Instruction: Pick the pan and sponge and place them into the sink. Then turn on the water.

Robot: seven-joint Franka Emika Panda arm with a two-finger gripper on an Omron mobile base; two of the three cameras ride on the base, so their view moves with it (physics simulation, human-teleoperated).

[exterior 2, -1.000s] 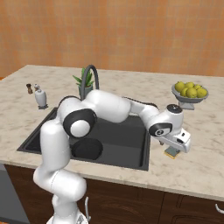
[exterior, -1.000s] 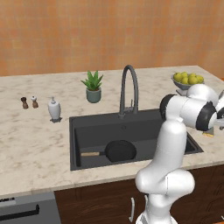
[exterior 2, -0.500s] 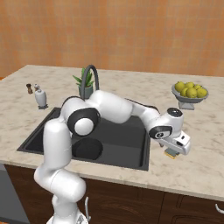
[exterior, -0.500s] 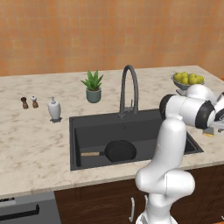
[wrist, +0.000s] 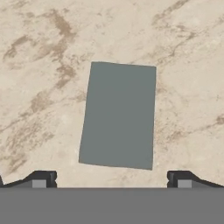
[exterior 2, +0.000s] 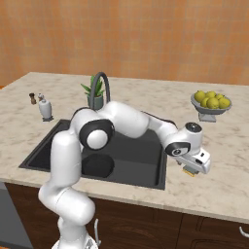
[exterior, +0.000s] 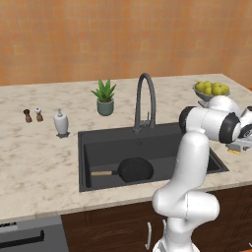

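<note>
Gripper [wrist: 112,177] spread wide, empty, both dark tips flanking the near short edge of the small rectangular sponge with grey-green face up [wrist: 119,114]. Poised directly above it, not yet touching.

Sponge lying flat on the beige marbled stone counter [wrist: 39,65], right of the large dark grey rectangular sink [exterior: 98,147], a yellow edge just peeking out under the hand in the right base view [exterior 2: 188,171]. Probably light and soft, compressible, unlikely to slip or break; best pinched across the narrower width, near the middle, with a gentle squeeze.

Round black frying pan with light wooden handle [exterior: 134,169] already resting in the basin, below the tall arched dark faucet [exterior: 146,101]. No stream running.

White arm stretched low and far out over the counter, wrist bent down, hand pointing straight at the worktop. Grey bowl of yellow lemons [exterior 2: 211,102] well behind.
</note>
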